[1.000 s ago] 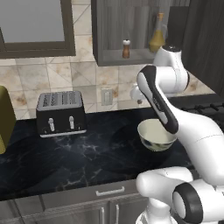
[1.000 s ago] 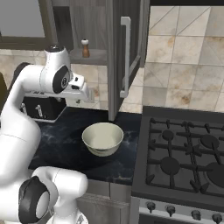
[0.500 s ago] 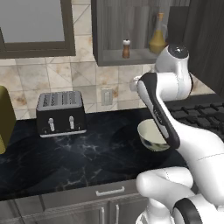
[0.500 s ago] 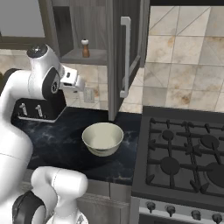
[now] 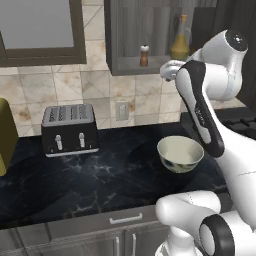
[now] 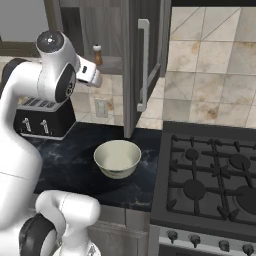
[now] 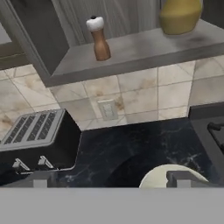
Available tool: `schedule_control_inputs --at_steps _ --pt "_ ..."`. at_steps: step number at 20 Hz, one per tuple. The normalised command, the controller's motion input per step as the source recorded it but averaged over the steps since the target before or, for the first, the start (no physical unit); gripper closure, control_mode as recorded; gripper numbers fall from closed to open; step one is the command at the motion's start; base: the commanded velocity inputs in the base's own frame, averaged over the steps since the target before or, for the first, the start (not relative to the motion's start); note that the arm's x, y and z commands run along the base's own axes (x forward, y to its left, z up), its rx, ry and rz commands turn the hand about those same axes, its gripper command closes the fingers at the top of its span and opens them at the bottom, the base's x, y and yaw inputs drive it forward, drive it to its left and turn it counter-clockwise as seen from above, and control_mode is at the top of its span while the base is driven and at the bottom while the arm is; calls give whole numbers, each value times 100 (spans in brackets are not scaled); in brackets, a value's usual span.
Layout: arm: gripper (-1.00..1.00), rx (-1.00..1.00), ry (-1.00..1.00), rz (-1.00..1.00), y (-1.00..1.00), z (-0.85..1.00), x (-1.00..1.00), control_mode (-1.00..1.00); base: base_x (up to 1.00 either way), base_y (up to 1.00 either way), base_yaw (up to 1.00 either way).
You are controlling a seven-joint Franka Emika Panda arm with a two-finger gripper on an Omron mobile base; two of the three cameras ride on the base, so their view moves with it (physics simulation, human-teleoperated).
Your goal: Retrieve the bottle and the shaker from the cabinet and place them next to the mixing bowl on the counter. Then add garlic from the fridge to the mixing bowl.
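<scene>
The amber-yellow bottle (image 5: 180, 42) (image 7: 180, 16) and the small brown shaker (image 5: 144, 56) (image 6: 97, 54) (image 7: 99, 39) stand on the shelf of the dark grey cabinet (image 5: 145, 67) (image 7: 140, 50), shaker left of bottle. My gripper (image 5: 165, 73) (image 6: 96, 79) (image 7: 111, 179) hangs in front of and slightly below the shelf, open and empty, its fingertips (image 7: 39, 179) far apart. The cream mixing bowl (image 5: 180, 154) (image 6: 117, 157) (image 7: 170, 175) sits below on the black marble counter (image 5: 100, 175) (image 6: 65, 155). The fridge and garlic are out of view.
A black toaster (image 5: 70, 129) (image 6: 42, 117) (image 7: 37, 140) stands at the back left of the counter. The cabinet's open door (image 6: 142, 60) juts out right of the hand. A gas stove (image 6: 210, 180) lies right of the bowl. A yellow-green object (image 5: 5, 135) is at far left.
The arm has lifted the hand from above the bowl up to just under shelf height. The jaws have opened a little wider.
</scene>
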Motion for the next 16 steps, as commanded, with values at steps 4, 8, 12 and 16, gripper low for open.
schedule_control_inputs --at_steps 4,8,12,16 --pt "-100 -3 -28 0 -8 30 1 -100 0 0 0" --pt "-100 -5 -20 0 -1 11 18 -100 0 0 0" --pt "-100 -4 -5 0 -7 10 15 -100 0 0 0" --pt "-100 -8 0 0 -3 6 31 -100 0 0 0"
